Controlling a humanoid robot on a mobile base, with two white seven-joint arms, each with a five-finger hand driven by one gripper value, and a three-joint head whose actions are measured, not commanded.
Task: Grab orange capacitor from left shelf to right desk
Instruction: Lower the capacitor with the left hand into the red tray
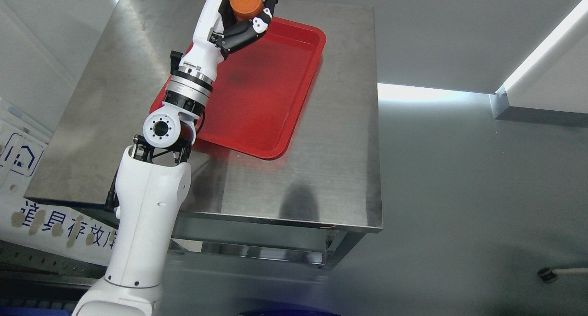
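My left arm rises from the lower left and reaches to the top of the picture. Its hand (250,13) is shut on an orange cylindrical capacitor (245,1), whose round end faces the camera. The black fingers (248,29) curl around its body. The hand hovers over the far left corner of a red tray (275,95), which lies bare on a steel desk (340,169). The top edge of the frame cuts off part of the hand. My right arm does not show.
The steel desk fills the middle, with its front edge near the bottom centre and grey floor to the right. A white panel with blue print (27,183) stands at the left edge. A small caster (546,274) sits on the floor at lower right.
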